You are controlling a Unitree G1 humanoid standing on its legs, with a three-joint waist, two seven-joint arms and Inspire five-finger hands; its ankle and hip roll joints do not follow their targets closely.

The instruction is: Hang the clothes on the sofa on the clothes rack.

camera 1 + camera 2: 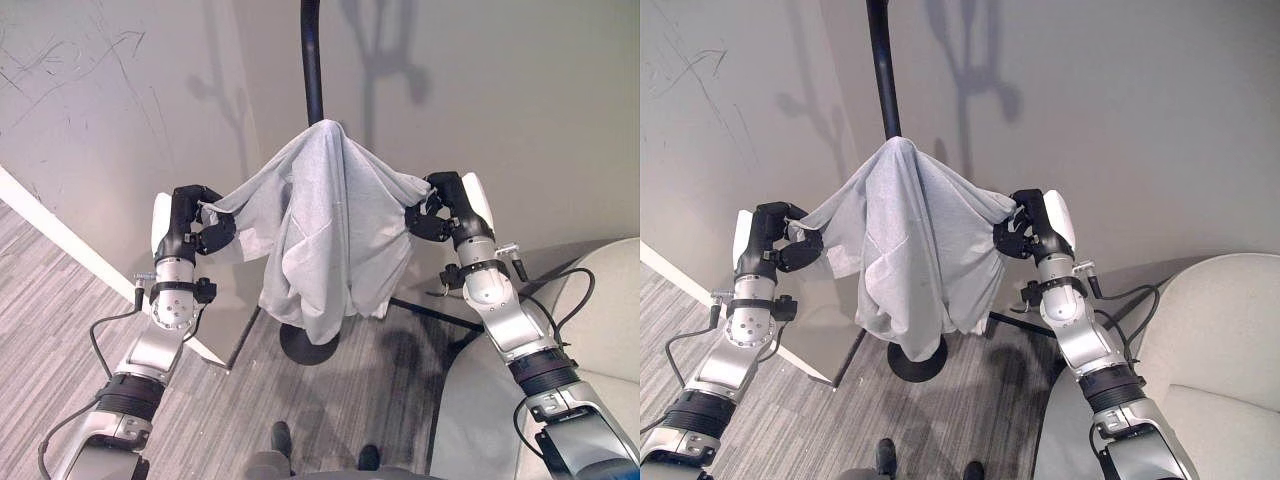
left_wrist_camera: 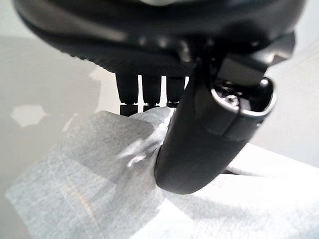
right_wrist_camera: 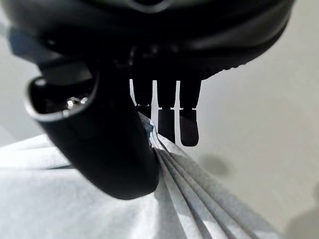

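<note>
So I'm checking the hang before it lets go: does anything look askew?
Yes: the light grey cotton shirt is draped bunched over the black metal rack pole, while the left hand and right hand pinch its edges outward.

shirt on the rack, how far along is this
Almost done: the grey shirt is draped over a hook of the black rack. In hand: left hand and right hand both pinch its edges. Left: letting go.

Both arms reach up and forward, spread apart. The left hand [image 1: 190,228] and the right hand [image 1: 445,208] each pinch grey cloth [image 1: 325,215] between thumb and curled fingers.
</note>
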